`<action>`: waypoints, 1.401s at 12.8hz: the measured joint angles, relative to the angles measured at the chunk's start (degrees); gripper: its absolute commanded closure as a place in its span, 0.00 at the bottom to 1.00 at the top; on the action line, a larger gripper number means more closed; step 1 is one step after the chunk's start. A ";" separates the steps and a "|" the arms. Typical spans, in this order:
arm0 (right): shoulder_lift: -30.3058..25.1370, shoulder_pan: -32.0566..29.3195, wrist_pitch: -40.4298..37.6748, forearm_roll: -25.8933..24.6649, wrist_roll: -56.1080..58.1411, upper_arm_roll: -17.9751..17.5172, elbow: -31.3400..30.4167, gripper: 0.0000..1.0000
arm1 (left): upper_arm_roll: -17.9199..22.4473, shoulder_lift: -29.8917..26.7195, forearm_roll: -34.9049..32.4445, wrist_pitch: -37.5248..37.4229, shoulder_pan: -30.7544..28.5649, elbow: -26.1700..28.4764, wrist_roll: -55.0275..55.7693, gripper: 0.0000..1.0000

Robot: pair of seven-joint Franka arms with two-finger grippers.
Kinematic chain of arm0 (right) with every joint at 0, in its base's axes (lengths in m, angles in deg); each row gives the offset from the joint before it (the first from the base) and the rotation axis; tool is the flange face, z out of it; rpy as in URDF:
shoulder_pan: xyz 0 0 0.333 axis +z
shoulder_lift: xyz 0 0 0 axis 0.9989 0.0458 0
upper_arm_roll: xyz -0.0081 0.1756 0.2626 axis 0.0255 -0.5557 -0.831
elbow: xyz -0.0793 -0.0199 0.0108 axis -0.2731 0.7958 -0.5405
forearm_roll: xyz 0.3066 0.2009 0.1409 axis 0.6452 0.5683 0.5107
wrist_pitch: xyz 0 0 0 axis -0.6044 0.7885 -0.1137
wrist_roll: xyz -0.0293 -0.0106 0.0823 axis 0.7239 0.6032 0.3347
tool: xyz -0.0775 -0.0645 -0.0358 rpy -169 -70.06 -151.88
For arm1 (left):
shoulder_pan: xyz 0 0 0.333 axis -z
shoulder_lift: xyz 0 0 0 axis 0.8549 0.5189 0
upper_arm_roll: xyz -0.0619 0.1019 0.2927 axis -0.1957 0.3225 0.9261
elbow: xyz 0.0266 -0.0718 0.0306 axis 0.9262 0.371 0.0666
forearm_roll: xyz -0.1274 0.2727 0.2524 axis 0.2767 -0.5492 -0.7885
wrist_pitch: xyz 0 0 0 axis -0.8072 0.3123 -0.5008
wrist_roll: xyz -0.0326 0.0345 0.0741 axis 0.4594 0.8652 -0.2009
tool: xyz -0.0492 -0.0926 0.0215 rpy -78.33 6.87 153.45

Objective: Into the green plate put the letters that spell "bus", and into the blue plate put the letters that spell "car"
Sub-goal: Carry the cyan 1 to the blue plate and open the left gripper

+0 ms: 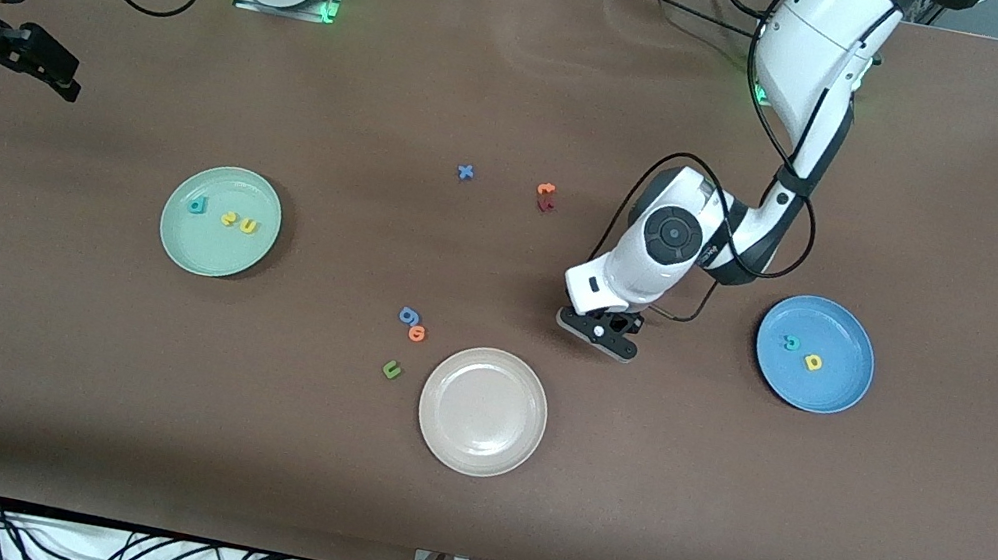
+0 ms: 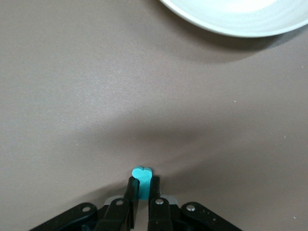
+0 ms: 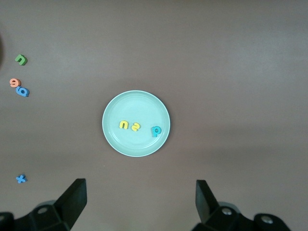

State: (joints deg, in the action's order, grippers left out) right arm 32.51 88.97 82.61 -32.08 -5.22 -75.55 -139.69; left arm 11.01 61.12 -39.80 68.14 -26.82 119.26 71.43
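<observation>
My left gripper [image 1: 600,329] is down at the table between the beige-white plate and the blue plate [image 1: 822,395]. In the left wrist view its fingers [image 2: 143,183] are shut on a small teal letter [image 2: 142,172] lying flat; its two-lobed end shows between them. The blue plate holds a teal c [image 1: 791,343] and a yellow a [image 1: 813,362]. The green plate [image 1: 204,253] holds the teal b [image 1: 196,205], yellow s [image 1: 229,219] and yellow u [image 1: 247,226]. My right gripper [image 1: 52,71] waits open and empty at the right arm's end of the table, and its wrist view takes in the green plate [image 3: 139,145].
A beige-white plate [image 1: 482,410] lies nearer the front camera than the left gripper. A blue g [image 1: 409,315], an orange o [image 1: 417,333] and a green u [image 1: 391,368] lie beside it. A blue x [image 1: 465,172] and orange and dark red letters [image 1: 546,195] lie mid-table.
</observation>
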 measured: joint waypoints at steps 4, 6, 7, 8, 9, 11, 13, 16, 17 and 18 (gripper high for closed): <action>0.04 -0.26 0.02 0.00 0.00 -0.01 -0.01 0.00 | 2.95 -0.52 -0.01 0.00 -0.22 -1.05 -3.31 0.98; 0.09 -0.25 0.02 0.00 0.01 -0.03 -0.01 0.00 | 4.44 -1.94 -0.01 -2.41 -1.57 -1.33 -8.32 0.97; 0.09 -0.25 0.02 0.00 0.01 -0.05 -0.01 0.00 | 4.62 -2.93 -0.01 -4.21 -2.80 -1.30 -10.60 0.96; 0.09 -0.24 0.02 0.00 0.01 -0.08 0.00 0.00 | 4.70 -4.10 -0.01 -6.47 -4.18 -1.09 -12.87 0.95; 0.09 -0.23 0.02 0.00 0.03 -0.09 0.03 0.00 | 4.77 -5.44 -0.01 -9.30 -5.70 -0.82 -15.52 0.95; 0.08 -0.23 0.04 0.00 0.06 -0.09 0.36 0.00 | 4.93 -8.60 -0.01 -15.24 -8.99 0.03 -21.15 0.94; 0.07 -0.23 0.01 0.00 0.05 -0.08 0.77 0.00 | 5.19 -11.63 -0.01 -20.67 -12.42 1.45 -26.71 0.94; 0.03 -0.23 -0.04 0.00 0.05 -0.09 0.88 0.00 | 6.42 -14.21 -0.05 -26.41 -16.65 4.22 -31.66 0.92; 0.03 -0.23 -0.05 0.00 0.05 -0.09 0.88 0.00 | 7.25 -14.37 -0.06 -27.12 -17.58 5.21 -33.23 0.89; 0.03 -0.23 -0.06 0.00 0.05 -0.09 0.88 0.00 | 8.22 -14.38 -0.06 -27.19 -18.29 6.38 -34.13 0.85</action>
State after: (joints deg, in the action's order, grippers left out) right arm 32.54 88.74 82.55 -32.08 -5.17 -75.64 -138.81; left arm 19.23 46.74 -39.86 40.95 -45.11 125.64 37.30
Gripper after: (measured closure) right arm 0.000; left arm 0.872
